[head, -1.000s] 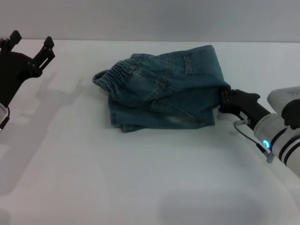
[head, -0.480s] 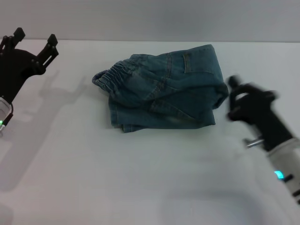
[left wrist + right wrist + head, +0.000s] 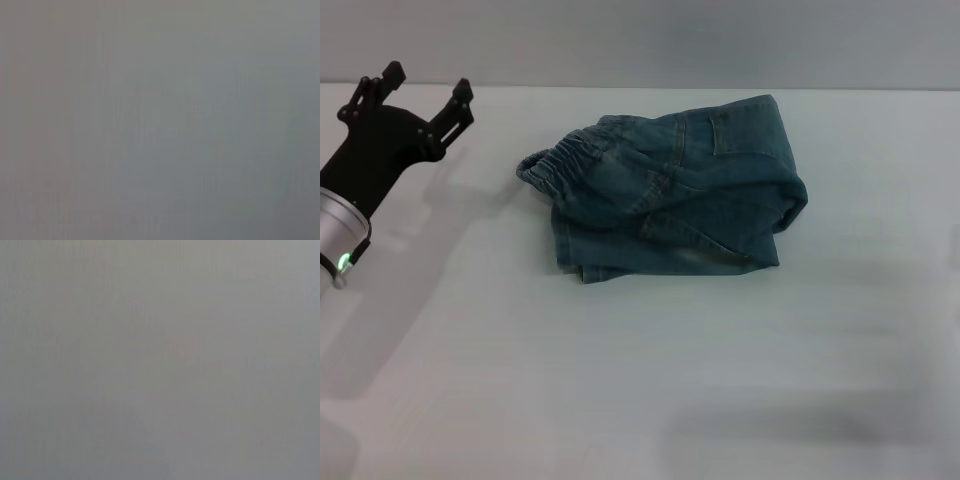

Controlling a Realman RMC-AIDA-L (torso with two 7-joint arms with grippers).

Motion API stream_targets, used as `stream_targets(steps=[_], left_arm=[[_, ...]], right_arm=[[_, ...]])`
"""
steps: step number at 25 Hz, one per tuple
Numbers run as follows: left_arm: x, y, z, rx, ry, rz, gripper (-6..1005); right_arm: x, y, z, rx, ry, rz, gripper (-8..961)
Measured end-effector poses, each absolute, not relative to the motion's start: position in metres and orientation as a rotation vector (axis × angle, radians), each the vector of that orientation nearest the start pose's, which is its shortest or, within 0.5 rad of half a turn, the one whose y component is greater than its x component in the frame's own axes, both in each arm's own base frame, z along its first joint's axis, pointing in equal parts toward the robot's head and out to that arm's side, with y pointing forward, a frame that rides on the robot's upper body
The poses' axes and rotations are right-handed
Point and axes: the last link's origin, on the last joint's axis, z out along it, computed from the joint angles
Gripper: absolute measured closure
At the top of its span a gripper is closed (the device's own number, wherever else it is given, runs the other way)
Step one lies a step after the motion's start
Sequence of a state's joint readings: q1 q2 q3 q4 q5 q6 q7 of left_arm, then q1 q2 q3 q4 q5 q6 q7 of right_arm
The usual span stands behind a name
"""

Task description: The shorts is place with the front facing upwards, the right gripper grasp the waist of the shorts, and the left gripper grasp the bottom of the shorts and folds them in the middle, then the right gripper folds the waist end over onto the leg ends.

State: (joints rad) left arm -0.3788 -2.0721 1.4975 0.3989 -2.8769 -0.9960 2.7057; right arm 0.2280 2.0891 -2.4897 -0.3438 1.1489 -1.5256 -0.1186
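Left end effector (image 3: 418, 88) gapes beside folded shorts (image 3: 670, 190).

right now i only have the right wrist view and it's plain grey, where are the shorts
Observer: In the head view the denim shorts lie folded in a bundle on the white table, with nothing holding them.
Operator: which side is the waistband on
Observer: The elastic waistband is at the bundle's left end.
Operator: and the grippers
Observer: The left gripper is open and apart from the shorts, off to their left. The right gripper shows in no view.
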Motion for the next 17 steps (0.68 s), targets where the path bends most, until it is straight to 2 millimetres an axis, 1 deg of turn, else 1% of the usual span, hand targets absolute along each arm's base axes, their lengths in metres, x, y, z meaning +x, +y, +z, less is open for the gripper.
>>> stream_targets(steps=[3,6,11,15,17], left_arm=[[-0.302,0.353,-0.002,-1.794,-0.425,-0.729,134],[-0.303,0.349,0.001,-1.778,-0.39,-0.735,134],[-0.307,0.34,0.014,-1.702,-0.321,-0.775,133],[-0.304,0.336,0.017,-1.686,-0.228,-0.758,133],[-0.307,0.336,0.017,-1.681,-0.232,-0.742,133]], right_arm=[[0.32,0.261,0.002,-1.317,0.348,0.763,766],[0.32,0.261,0.0,-1.324,0.355,0.765,674],[0.318,0.26,0.0,-1.323,0.351,0.775,443],[0.317,0.26,-0.003,-1.339,0.354,0.777,398],[0.317,0.259,-0.004,-1.347,0.355,0.778,376]])
